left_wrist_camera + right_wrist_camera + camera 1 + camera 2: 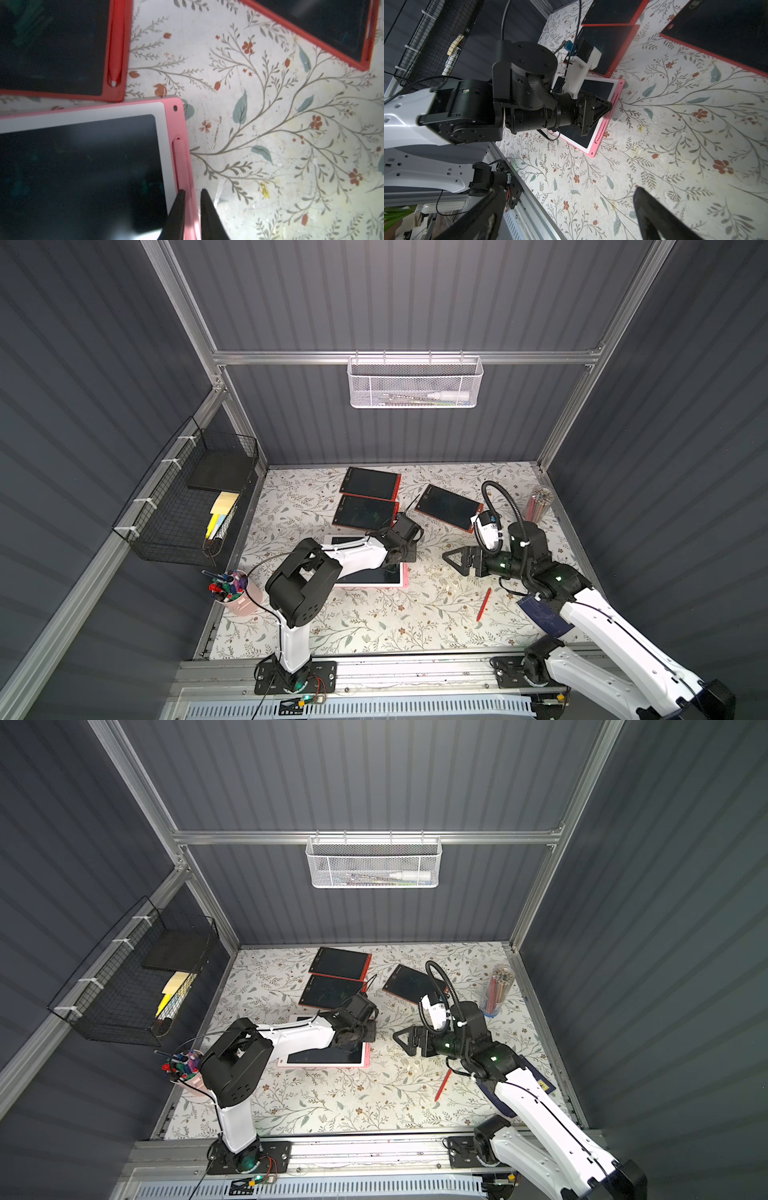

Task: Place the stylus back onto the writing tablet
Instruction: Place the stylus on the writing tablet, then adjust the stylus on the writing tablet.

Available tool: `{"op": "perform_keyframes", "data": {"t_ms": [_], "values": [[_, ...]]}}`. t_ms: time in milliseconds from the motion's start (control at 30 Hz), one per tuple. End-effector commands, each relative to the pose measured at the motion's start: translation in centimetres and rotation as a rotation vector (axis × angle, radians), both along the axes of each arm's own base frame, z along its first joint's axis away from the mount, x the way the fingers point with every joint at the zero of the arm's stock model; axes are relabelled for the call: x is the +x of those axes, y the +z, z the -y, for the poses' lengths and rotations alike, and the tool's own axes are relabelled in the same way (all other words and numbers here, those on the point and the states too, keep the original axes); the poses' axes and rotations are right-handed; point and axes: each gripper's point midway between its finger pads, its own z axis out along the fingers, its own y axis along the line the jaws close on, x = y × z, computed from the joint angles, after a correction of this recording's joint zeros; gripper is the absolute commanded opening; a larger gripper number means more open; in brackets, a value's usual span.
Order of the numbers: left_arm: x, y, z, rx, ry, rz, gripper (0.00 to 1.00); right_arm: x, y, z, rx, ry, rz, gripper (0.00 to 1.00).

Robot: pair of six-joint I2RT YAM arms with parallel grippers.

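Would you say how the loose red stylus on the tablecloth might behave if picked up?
The red stylus looks thin and straight, so probably light and stiff. Lying flat on the tablecloth, it may roll or skid if nudged.

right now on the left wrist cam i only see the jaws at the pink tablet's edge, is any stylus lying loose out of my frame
Observer: Yes. A red stylus lies flat on the floral table, close to the right arm and apart from every tablet.
Operator: ok and where's the right gripper
Observer: The right gripper hangs over bare table to the right of the pink tablet, jaws wide open with nothing between them.
Operator: how many tablets in total, i count three
Observer: Four. The one you miss is a red tablet lying at the far back of the table.
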Motion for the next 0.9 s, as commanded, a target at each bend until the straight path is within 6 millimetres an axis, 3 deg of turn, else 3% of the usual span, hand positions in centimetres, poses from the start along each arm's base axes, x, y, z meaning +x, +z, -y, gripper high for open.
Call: {"op": "perform_keyframes", "data": {"t_ms": [0, 167, 267, 333, 500, 633, 867], "values": [[0.3, 3.0, 0.1, -0.035, 0.022, 0.037, 0.18, 0.7, 0.0, -0.6, 0.029, -0.002, -0.014, 0.93], [-1.1, 4.2, 0.3, -0.095, -0.038, 0.042, 0.13, 2.2, -1.2, -1.3, 0.059, -0.033, -0.058, 0.9], [-2.1, 5.3, 1.2, -0.178, -0.117, 0.055, 0.11, 3.2, -2.0, -1.7, 0.073, -0.055, -0.087, 0.81], [-2.7, 5.3, 1.2, -0.212, -0.144, 0.051, 0.09, 3.9, -2.6, -2.0, 0.079, -0.072, -0.115, 0.73], [-3.5, 4.3, 0.1, -0.25, -0.148, 0.032, 0.0, 5.6, -5.2, -3.3, 0.053, -0.097, -0.203, 0.44], [-3.2, 4.0, -1.5, -0.263, -0.115, 0.027, 0.0, 6.5, -7.2, -4.8, 0.002, -0.09, -0.246, 0.29], [-3.8, 2.4, -2.2, -0.282, -0.122, 0.003, 0.0, 8.5, -10.5, -7.5, -0.063, -0.088, -0.302, 0.03]]}}
